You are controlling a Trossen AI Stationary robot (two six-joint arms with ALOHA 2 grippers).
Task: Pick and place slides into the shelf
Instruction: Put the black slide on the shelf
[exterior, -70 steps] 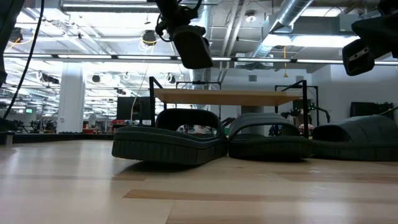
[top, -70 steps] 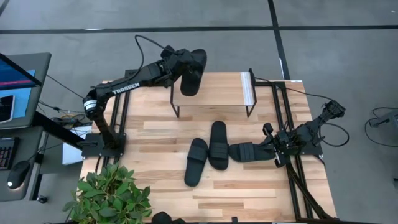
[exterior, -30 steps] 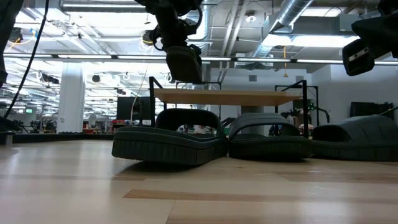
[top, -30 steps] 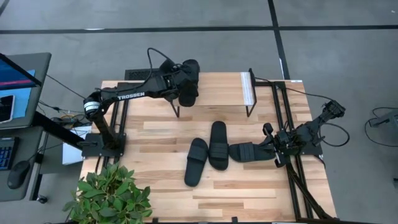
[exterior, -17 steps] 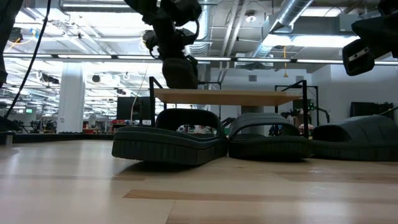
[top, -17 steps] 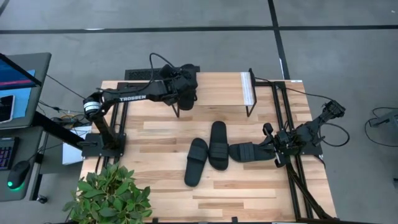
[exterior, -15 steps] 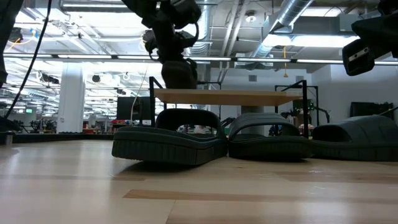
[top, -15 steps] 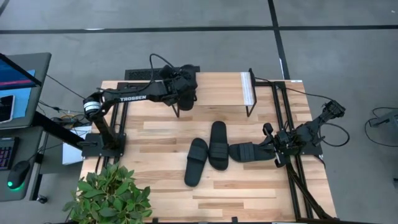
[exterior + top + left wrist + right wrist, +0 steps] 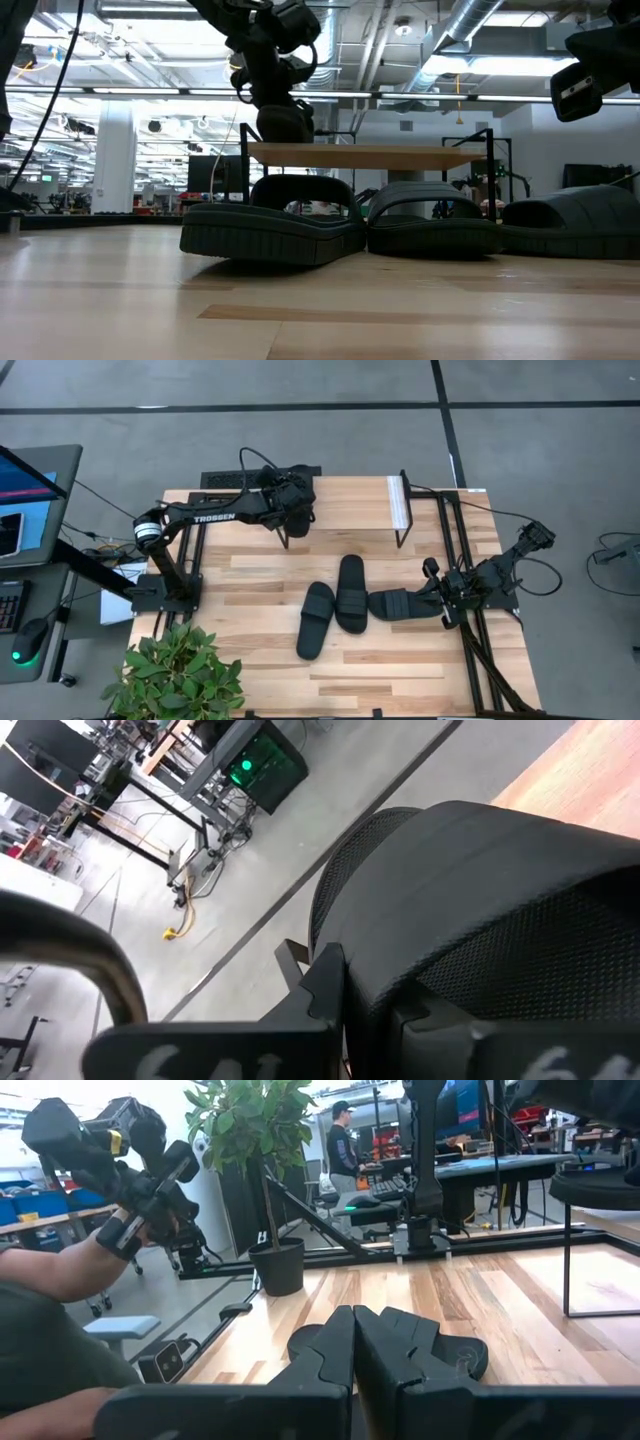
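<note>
My left gripper is shut on a black slide over the left end of the shelf, a low rack with a light wood top and thin black legs. In the low view the slide stands steeply under the gripper, its lower end at the shelf top. Three more black slides lie flat on the table in front of the shelf. My right gripper is shut on nothing at the table's right edge, beside the rightmost slide. My left gripper holds the slide by its upper end, near the wide mesh strap; the slide itself hides the exact place. The fingers come from the table's left, slanting down. The slide stands steeply below them, its lower end at the shelf top.
A potted plant stands at the table's near left corner. Black frame rails run along the right edge, and a desk with a screen stands left of the table. A person stands in the room beyond.
My left gripper has come down and slightly toward the table's near edge with the slide. The slide, which hung clear above the shelf's left end, now reaches the shelf top with its lower end.
</note>
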